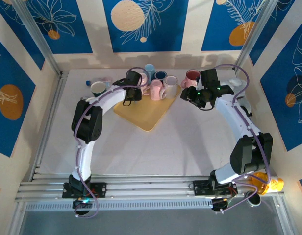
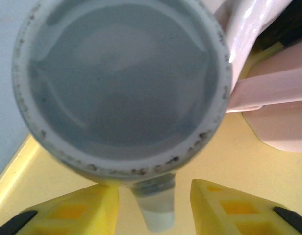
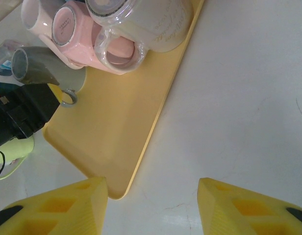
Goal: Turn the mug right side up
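A grey mug with a speckled pale rim faces the left wrist camera end-on, over the yellow tray. Its handle points down between the fingers of my left gripper, which is open with gaps on both sides of the handle. From the right wrist view the same grey mug is at the tray's far left, beside my left gripper's black body. My right gripper hovers open and empty above the white table, near the tray's corner. Seen from above, the left gripper is over the tray's back edge.
Pink mugs and a white mug stand together at the tray's back. More mugs stand behind the tray: blue ones, a red-lined one and a dark one. A light green mug sits off the tray.
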`<action>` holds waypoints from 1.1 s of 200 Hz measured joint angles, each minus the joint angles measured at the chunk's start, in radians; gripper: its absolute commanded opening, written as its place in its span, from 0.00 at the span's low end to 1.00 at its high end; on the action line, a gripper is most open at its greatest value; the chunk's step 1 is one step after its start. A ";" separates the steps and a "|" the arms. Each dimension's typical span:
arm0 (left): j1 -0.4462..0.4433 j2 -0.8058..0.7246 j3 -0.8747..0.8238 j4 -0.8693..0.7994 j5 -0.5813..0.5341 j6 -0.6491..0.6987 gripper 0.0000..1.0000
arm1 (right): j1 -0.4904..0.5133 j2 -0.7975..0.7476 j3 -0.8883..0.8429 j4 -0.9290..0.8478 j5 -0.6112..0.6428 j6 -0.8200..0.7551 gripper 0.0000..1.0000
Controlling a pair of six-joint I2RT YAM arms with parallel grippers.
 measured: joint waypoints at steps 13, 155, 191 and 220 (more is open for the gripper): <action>0.000 0.007 0.011 -0.013 -0.007 -0.004 0.34 | -0.002 0.000 -0.004 0.000 0.000 0.000 0.51; 0.000 0.017 0.019 -0.041 -0.020 0.015 0.05 | -0.009 -0.057 -0.026 0.004 0.007 0.000 0.51; 0.003 -0.016 -0.024 -0.039 0.003 0.016 0.00 | -0.011 -0.060 -0.058 0.016 -0.004 0.011 0.51; 0.003 -0.072 -0.089 -0.039 0.030 0.016 0.00 | -0.011 -0.069 -0.079 0.034 -0.017 0.028 0.50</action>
